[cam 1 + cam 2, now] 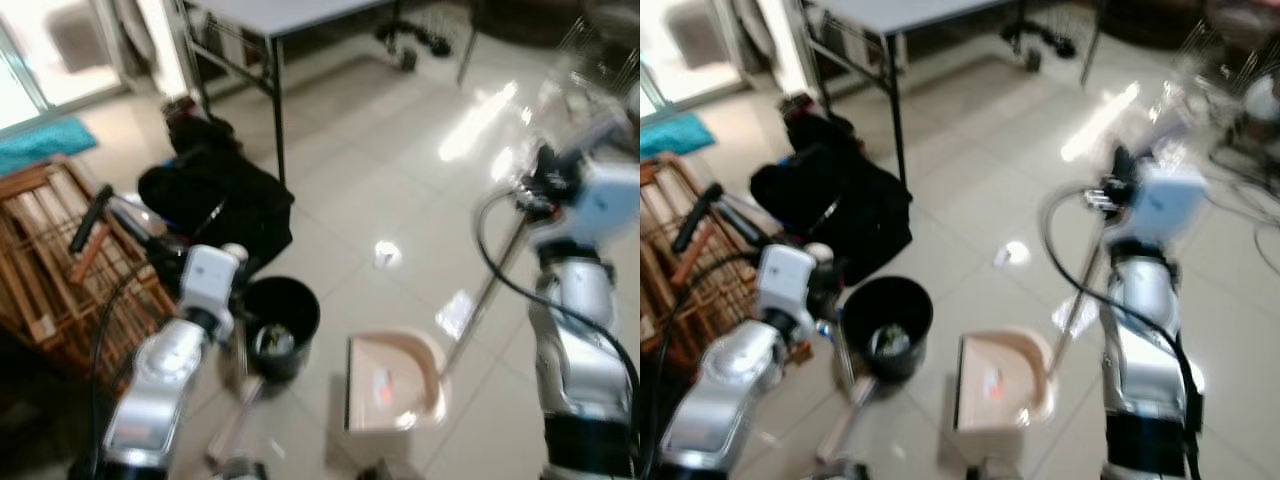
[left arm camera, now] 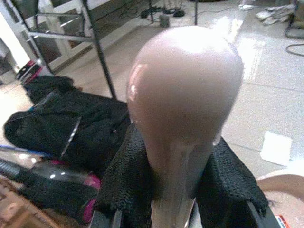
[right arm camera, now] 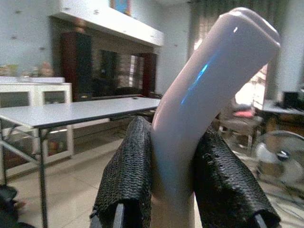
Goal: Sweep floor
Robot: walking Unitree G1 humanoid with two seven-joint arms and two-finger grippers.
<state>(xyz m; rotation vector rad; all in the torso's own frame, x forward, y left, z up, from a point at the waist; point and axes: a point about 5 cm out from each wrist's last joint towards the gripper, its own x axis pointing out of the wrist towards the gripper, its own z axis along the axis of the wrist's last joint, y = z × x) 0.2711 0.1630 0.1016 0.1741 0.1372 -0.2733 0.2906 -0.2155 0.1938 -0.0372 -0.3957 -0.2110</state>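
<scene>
My left gripper (image 2: pixel 178 190) is shut on the rounded pink top of the broom handle (image 2: pixel 185 95), its black padded fingers (image 2: pixel 128 190) on either side. In the eye views that handle (image 1: pixel 232 415) slants down to the floor beside a black bin (image 1: pixel 281 325). My right gripper (image 3: pixel 178 180) is shut on the pale curved grip of the dustpan handle (image 3: pixel 209 85). Its thin pole (image 1: pixel 485 290) runs down from the right gripper (image 1: pixel 540 190) to the beige dustpan (image 1: pixel 392 385), which rests on the tiles right of the bin. A white paper scrap (image 1: pixel 387 255) lies beyond the dustpan.
A black bag (image 1: pixel 215 205) lies on the floor behind the bin, with a wooden rack (image 1: pixel 60 260) to its left. A grey table (image 1: pixel 290 15) on black legs stands further back. Another pale patch (image 1: pixel 455 312) shows on the shiny tiles near the pole.
</scene>
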